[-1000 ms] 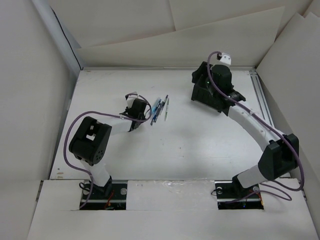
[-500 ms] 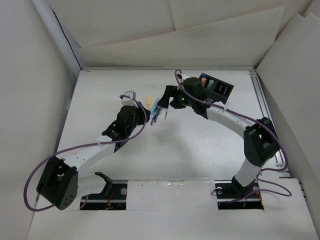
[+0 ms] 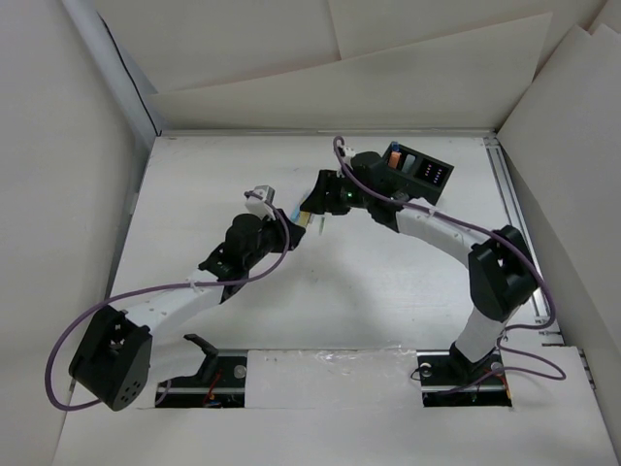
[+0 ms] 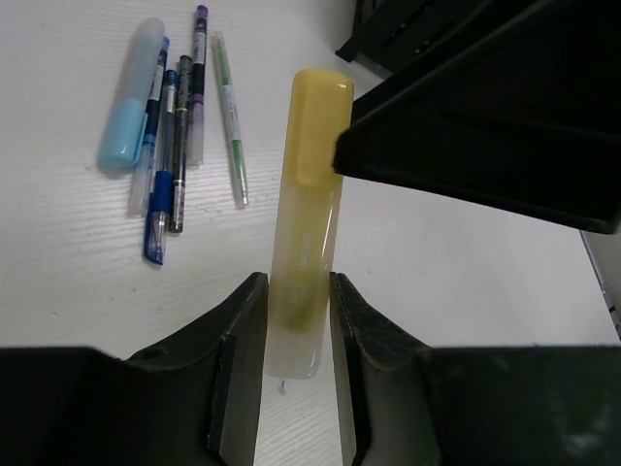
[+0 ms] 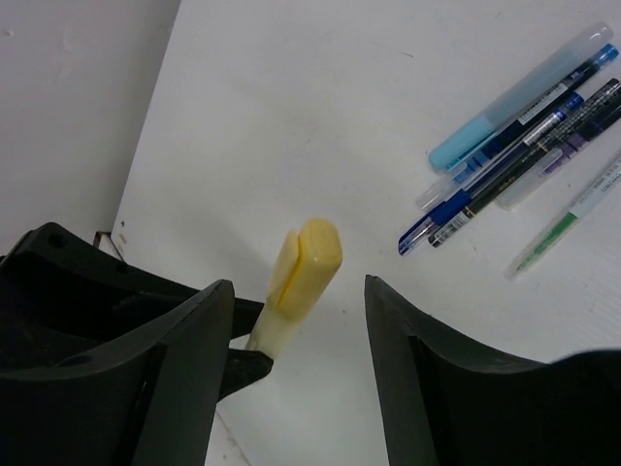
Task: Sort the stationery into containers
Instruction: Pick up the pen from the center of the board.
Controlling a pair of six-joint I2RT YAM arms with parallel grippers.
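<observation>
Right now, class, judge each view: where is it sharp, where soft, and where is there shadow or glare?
Left wrist: yellow highlighter and pens crisp; fingers of the left gripper dark, slightly soft at the bottom. Right wrist: pens sharp; fingers of the right gripper near-black, little detail. Top external: even, flat light, faint shadows, no glare.

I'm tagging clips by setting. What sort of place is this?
Probably a robotics lab test cell: left arm and right arm on a white table, plain white boards walling it in, pens and a highlighter as props.
</observation>
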